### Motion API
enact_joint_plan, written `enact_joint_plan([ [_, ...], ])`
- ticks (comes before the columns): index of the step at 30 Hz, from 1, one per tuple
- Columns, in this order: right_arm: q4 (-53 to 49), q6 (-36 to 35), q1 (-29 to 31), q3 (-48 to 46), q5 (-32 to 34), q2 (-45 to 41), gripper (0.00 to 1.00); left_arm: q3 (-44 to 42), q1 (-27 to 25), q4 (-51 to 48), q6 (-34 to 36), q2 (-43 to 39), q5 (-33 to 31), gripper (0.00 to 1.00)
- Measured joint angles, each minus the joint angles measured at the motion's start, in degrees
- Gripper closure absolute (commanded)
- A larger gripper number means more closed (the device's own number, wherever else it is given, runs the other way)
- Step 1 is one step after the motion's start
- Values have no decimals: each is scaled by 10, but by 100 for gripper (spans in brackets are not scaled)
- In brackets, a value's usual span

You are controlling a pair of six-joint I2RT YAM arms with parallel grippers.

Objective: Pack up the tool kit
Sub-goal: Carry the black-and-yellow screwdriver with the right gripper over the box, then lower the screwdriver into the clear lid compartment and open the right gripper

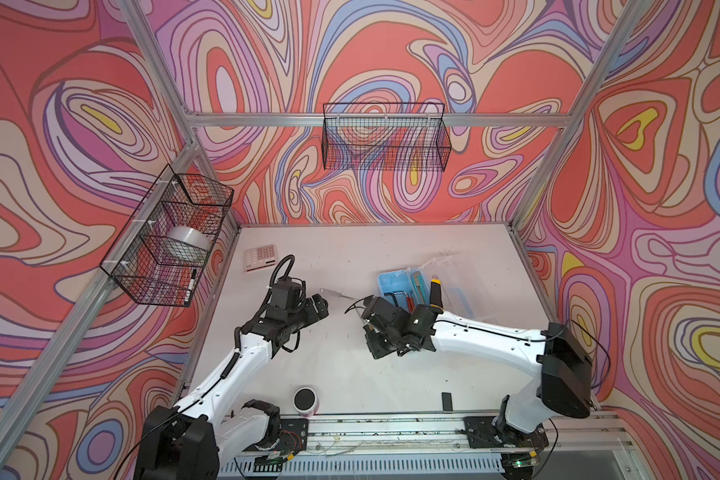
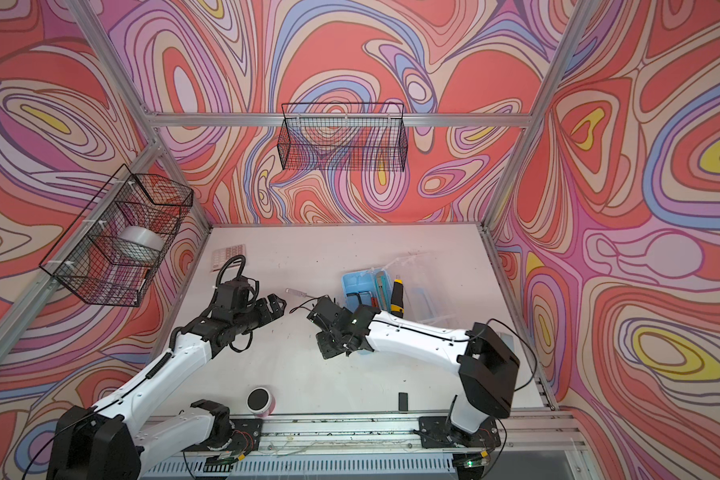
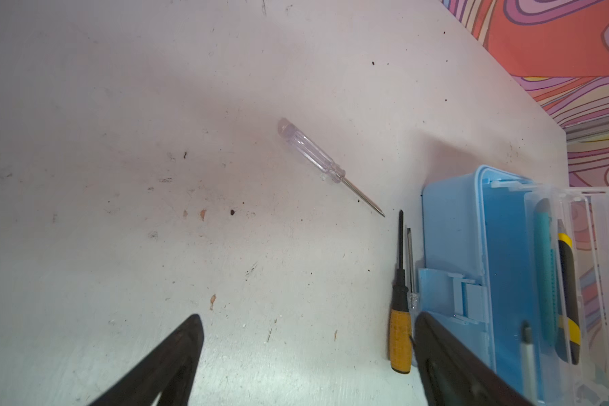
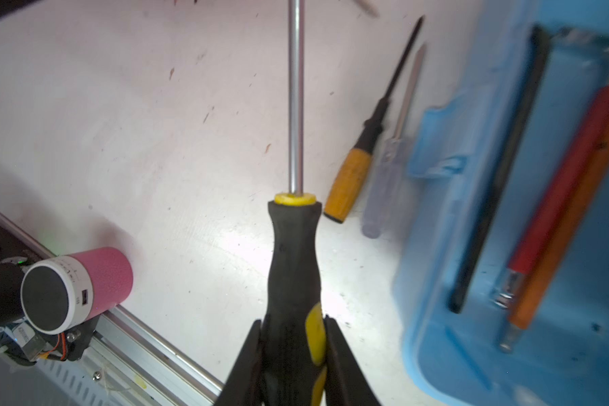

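- Right fingers (image 4: 247,358) pinch the black-yellow screwdriver (image 4: 292,263) by its handle; left fingers (image 3: 176,358) are spread, empty.
- Risk: the long shaft could catch the rim of the blue case (image 4: 422,281), twisting it loose.

Bright even light; soft shadows; blue case (image 4: 436,334) motion-blurred.

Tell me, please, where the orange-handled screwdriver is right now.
In both wrist views the orange-handled screwdriver lies on the white table alongside the light blue case, on the side facing the left arm, with a small clear-handled screwdriver between them.
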Motion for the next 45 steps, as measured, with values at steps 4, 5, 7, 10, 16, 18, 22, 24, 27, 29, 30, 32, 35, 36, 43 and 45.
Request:
enact_joint_plan([
  [4, -57, -38, -100, 0, 58, -70, 100, 1, 0, 0, 2, 8, 7, 8],
  [5, -71, -48, -121, 0, 76, -85, 100, 1, 0, 0, 2, 12, 9, 8],
  [7, -95, -68, -154, 0, 104, -111, 100, 2, 0, 1, 3, 17, 11, 8],
  [10, -117, -93, -195, -3, 137, -131, 100, 2, 0, 2, 4, 23, 14, 8],
  [16, -130, -128, -253, -30, 179, -127, 100, 2, 0, 3, 4, 32, 22, 9],
  [18, -130, -137, -263, -36, 184, -125, 100, 2, 0, 3, 4, 34, 24, 9],
  [22, -127, -154, -280, -38, 187, -113, 100, 2, 0, 5, 4, 41, 24, 10],
  [24, -127, -159, -286, -40, 188, -103, 100, 2, 0, 9, 4, 43, 24, 10],
  [27, -124, -163, -290, -49, 188, -93, 100, 2, 0, 18, 4, 45, 24, 10],
  [29, -123, -165, -292, -55, 188, -89, 100, 2, 0, 23, 4, 47, 24, 10],
  [30, -122, -165, -293, -57, 188, -87, 100, 2, 0, 25, 4, 49, 24, 10],
  [32, -122, -165, -296, -57, 189, -82, 84, 2, 0, 28, 4, 55, 24, 11],
  [35, -121, -164, -298, -57, 191, -74, 66, 2, 0, 28, 4, 60, 24, 11],
  [36, -120, -163, -299, -57, 191, -72, 63, 2, 0, 28, 4, 60, 24, 11],
  [43, -117, -162, -301, -57, 196, -71, 56, 2, 0, 31, 4, 60, 24, 11],
  [45, -119, -161, -301, -55, 196, -71, 57, 2, 0, 32, 4, 60, 24, 11],
])
